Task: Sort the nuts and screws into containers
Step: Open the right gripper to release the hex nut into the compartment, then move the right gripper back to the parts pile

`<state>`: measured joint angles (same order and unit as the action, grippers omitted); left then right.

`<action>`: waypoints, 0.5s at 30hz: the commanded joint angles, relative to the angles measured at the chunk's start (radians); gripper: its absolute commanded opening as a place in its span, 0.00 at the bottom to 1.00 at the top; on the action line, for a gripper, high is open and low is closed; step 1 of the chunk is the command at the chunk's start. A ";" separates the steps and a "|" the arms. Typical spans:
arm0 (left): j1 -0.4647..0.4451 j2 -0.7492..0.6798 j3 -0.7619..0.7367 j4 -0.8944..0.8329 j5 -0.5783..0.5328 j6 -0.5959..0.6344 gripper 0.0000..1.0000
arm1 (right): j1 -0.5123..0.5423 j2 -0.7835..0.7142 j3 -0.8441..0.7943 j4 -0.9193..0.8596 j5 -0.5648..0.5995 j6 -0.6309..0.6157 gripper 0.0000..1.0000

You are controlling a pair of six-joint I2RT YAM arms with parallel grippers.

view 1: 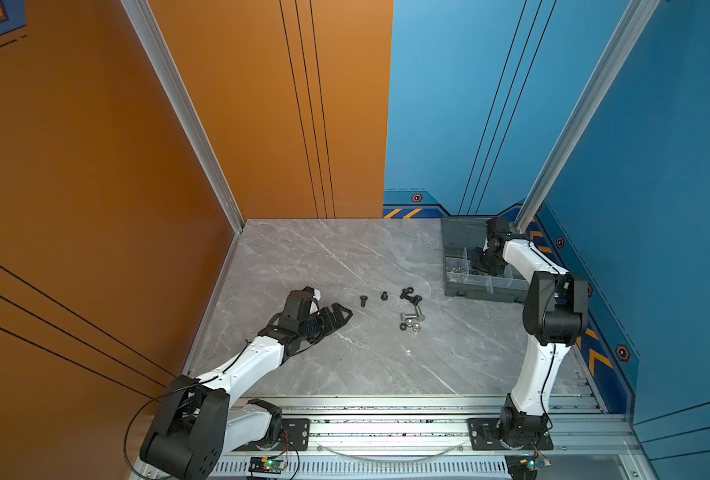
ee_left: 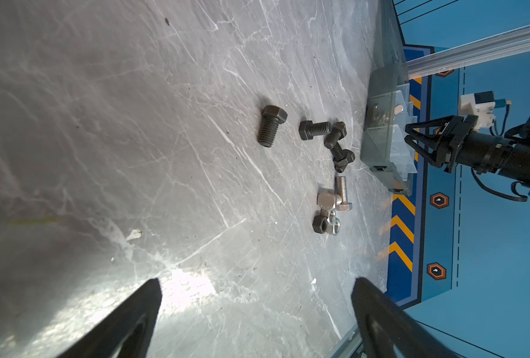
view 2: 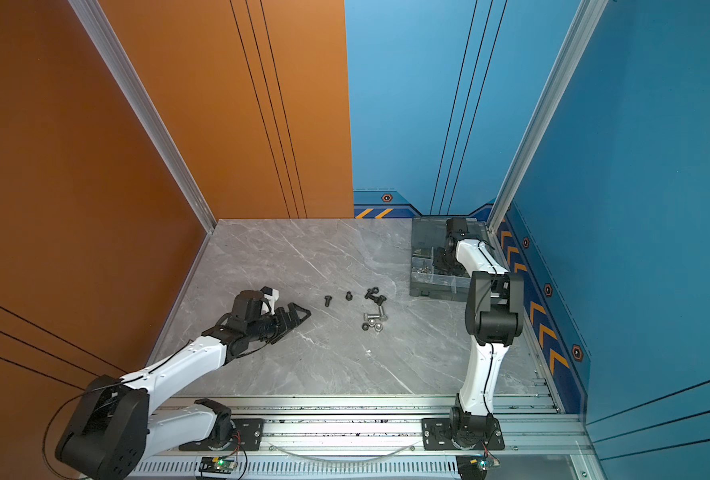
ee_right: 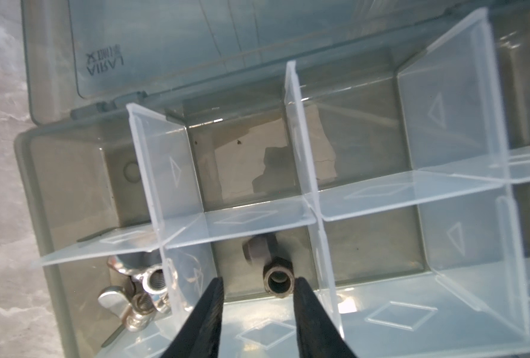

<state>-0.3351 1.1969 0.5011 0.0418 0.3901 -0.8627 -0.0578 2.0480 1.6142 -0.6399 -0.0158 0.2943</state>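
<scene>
Two spread claws: left claw (ee_left: 257, 282) near matte bolts (ee_left: 314, 129), right claw (ee_right: 259, 280) over dark hex nut (ee_right: 278, 283) in smoky box (ee_right: 71, 192).

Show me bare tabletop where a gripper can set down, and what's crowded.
Free: far marble between back wall and the screws; near strip between the nuts and front rail. Crowded: that cluster mid-table, and the organiser box with the right gripper inside.

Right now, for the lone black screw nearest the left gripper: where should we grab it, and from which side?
Across the threaded shank, just below the hex head, coming straight down. The lone black screw lies flat on its side, apart from the other screws, so both sides of the shank look free. The left gripper is open and closest.
</scene>
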 commanded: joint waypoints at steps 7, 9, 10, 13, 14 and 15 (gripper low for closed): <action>-0.004 -0.021 0.012 0.004 -0.004 -0.009 0.98 | -0.005 -0.152 -0.054 -0.019 -0.111 -0.018 0.46; -0.004 -0.022 0.010 0.004 -0.005 -0.008 0.98 | 0.008 -0.209 -0.099 0.003 -0.168 -0.004 0.46; -0.005 -0.020 0.010 0.004 -0.005 -0.008 0.98 | 0.016 -0.232 -0.121 0.020 -0.201 0.004 0.47; -0.003 -0.017 0.012 0.004 -0.003 -0.007 0.98 | 0.058 -0.288 -0.177 0.056 -0.307 0.012 0.47; -0.004 -0.016 0.012 0.004 -0.003 -0.007 0.98 | 0.077 -0.297 -0.183 0.056 -0.333 0.004 0.47; -0.004 -0.016 0.011 0.003 -0.002 -0.007 0.98 | 0.098 -0.301 -0.186 0.055 -0.353 -0.007 0.47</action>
<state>-0.3351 1.1923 0.5011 0.0422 0.3901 -0.8654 -0.0090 1.7634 1.4586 -0.6079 -0.2413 0.2913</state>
